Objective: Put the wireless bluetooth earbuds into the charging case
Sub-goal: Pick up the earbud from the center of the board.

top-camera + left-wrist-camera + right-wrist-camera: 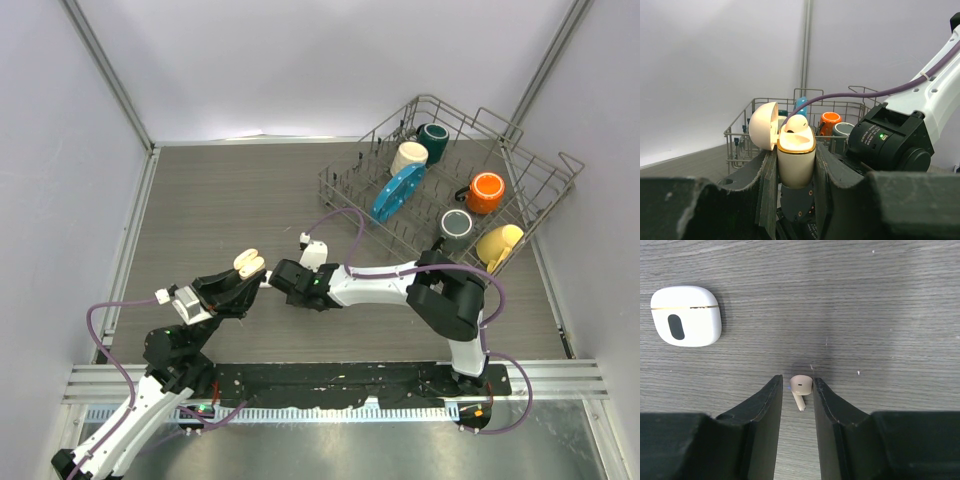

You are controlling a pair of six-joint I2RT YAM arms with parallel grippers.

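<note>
My left gripper (796, 151) is shut on a peach-beige charging case (796, 165), held upright above the table with its lid (763, 126) swung open to the left. One peach earbud (797, 123) sits in the case. In the top view the case (248, 263) hangs just left of the right gripper (271, 277). A second peach earbud (801, 386) lies on the table between the fingers of my right gripper (798, 382). The right finger (830, 405) touches it; a small gap stays at the left finger (767, 405).
A white charging case (686, 315), closed, lies on the table beyond and to the left of the right gripper, also visible from above (314, 253). A wire dish rack (510, 135) with several mugs and a blue plate stands at the back right.
</note>
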